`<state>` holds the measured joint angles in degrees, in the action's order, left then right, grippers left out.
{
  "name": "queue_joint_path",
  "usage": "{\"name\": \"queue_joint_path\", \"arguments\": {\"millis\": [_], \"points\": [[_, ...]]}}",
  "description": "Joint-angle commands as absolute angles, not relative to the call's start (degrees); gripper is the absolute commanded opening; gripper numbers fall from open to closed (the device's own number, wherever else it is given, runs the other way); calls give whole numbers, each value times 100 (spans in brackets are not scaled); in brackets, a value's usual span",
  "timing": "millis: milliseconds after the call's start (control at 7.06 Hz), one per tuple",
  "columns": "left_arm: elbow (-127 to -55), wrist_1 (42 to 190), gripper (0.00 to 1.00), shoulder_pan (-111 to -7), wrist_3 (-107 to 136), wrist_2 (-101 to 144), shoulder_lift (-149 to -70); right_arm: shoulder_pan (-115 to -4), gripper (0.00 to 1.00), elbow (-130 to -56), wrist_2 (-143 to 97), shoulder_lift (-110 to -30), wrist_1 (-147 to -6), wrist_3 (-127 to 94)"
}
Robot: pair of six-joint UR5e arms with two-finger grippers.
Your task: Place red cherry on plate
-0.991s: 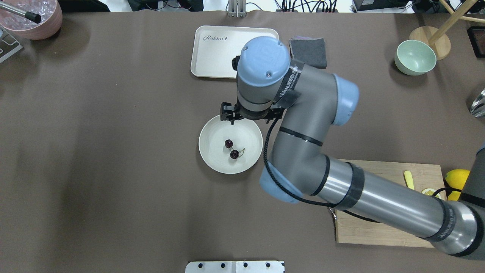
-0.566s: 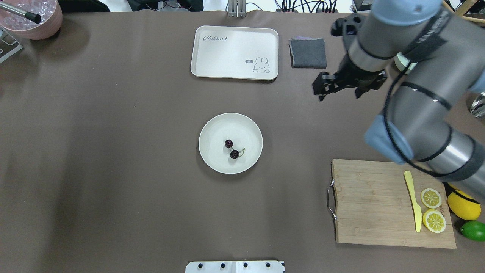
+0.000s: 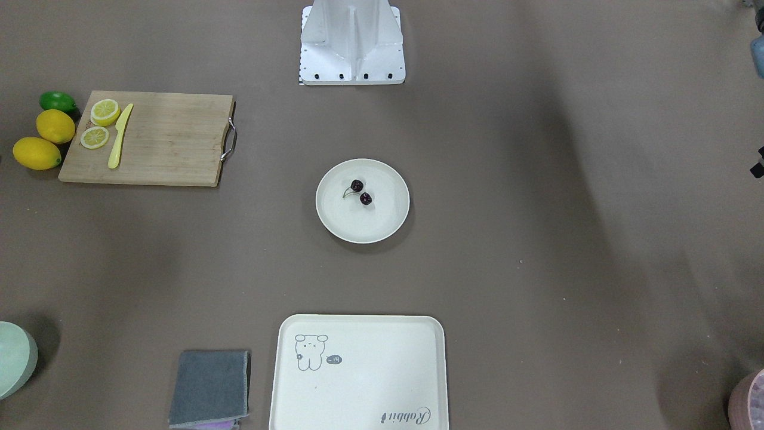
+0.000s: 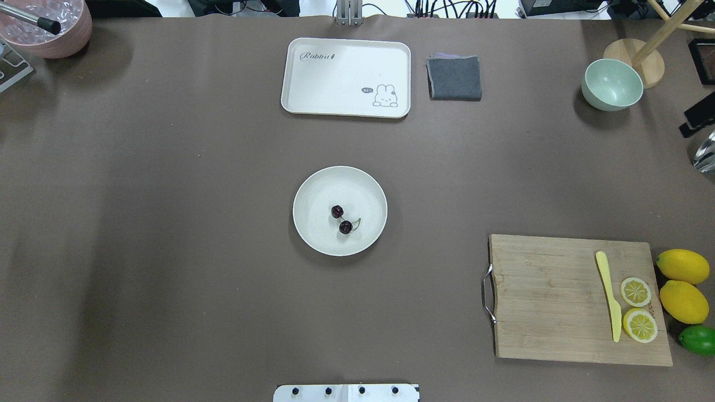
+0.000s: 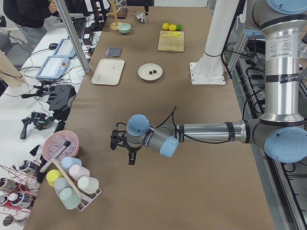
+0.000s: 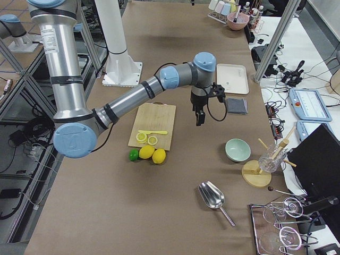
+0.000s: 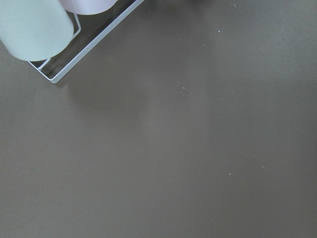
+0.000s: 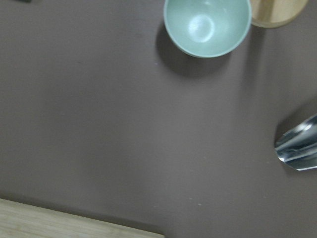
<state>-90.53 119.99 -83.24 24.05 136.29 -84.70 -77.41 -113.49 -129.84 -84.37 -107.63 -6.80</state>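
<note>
The red cherry (image 4: 341,219), two dark glossy fruits joined by thin stems, lies loose near the middle of the round cream plate (image 4: 313,184); the front-facing view shows the same cherry (image 3: 361,192) and plate (image 3: 388,224). Neither gripper is near them. My right gripper (image 6: 197,120) hangs high over the table's right side, above the pale green bowl in its wrist view; only a black sliver shows at the overhead view's right edge. My left gripper (image 5: 130,158) hovers far left by the cup rack. Both are open.
A cream tray (image 4: 346,78) and a grey cloth (image 4: 454,78) lie at the back. A green bowl (image 4: 612,84) and a metal scoop (image 4: 705,151) are at far right. The cutting board (image 4: 553,301) carries a yellow knife and lemon slices, with lemons (image 4: 682,267) beside it.
My right arm has swung away from above the plate to the right and almost out of the overhead view. The cherry has stayed put on the plate.
</note>
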Motion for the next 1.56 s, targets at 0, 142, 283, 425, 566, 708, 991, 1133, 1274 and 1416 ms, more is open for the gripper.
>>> {"name": "queue_joint_path", "arguments": {"millis": [0, 142, 283, 425, 566, 708, 991, 1133, 1274, 1416], "points": [[-9053, 11988, 98, -8428, 2408, 13911, -8481, -8767, 100, -10778, -13113, -9138, -10705, 908], [-9079, 11997, 98, -8455, 2408, 14009, -8464, -9067, 100, -10549, -13105, -9384, -10609, 1288], [-9175, 11997, 98, -8586, 2408, 14123, -8412, -9297, 100, -10338, -13226, -9517, -10391, 1309], [-9211, 11997, 98, -8630, 2408, 14150, -8281, -9342, 100, -10084, -13323, -9597, -10102, 1318], [-9220, 11997, 98, -8640, 2408, 14150, -8253, -9351, 100, -9872, -13316, -9667, -9829, 1257], [-9211, 11997, 98, -8692, 2408, 14150, -8244, -9352, 100, -9792, -13307, -9659, -9791, 1248], [-9385, 11202, 98, -8728, 2312, 13950, -8453, -9387, 100, -9791, -13324, -9659, -9791, 1195], [-9413, 10475, 98, -8841, 1729, 13600, -8725, -9387, 100, -9791, -13324, -9659, -9791, 1195], [-9422, 9580, 98, -9103, 1044, 13397, -9110, -9395, 100, -9800, -13333, -9668, -9791, 1204], [-9422, 9128, 98, -9227, 376, 13099, -9280, -9404, 100, -9809, -13359, -9668, -9800, 1195]]}}
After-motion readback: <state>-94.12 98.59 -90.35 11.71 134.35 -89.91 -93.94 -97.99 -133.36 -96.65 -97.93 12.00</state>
